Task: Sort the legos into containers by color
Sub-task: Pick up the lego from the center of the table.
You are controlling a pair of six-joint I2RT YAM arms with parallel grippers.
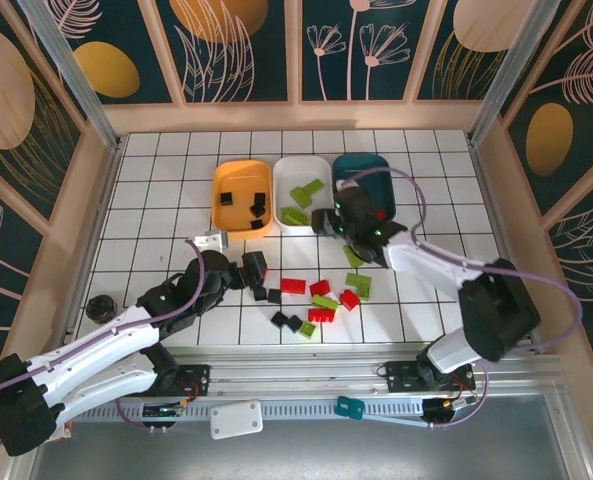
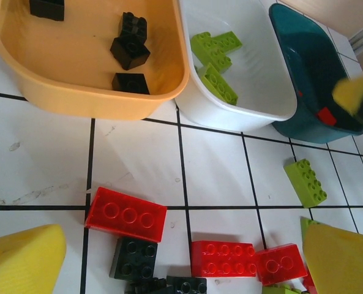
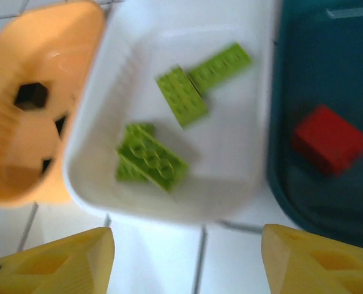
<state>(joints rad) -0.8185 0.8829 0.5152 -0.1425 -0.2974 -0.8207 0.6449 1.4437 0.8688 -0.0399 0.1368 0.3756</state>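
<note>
Right gripper's (image 3: 187,245) parted, empty jaws face the glossy white tray (image 3: 89,165); left gripper's (image 2: 186,233) wide jaws flank studded red legos (image 2: 224,258).

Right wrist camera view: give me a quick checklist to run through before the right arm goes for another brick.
1. Right fingers apart, nothing between them: ok.
2. Red brick lying in the teal tray: ok.
3. White tray holds green bricks only: ok.
4. Orange tray holds black bricks only: ok.
5. Table cleared of loose bricks: not ok; red, black and green ones lie there.
6. Left fingers apart, holding nothing: ok.
</note>
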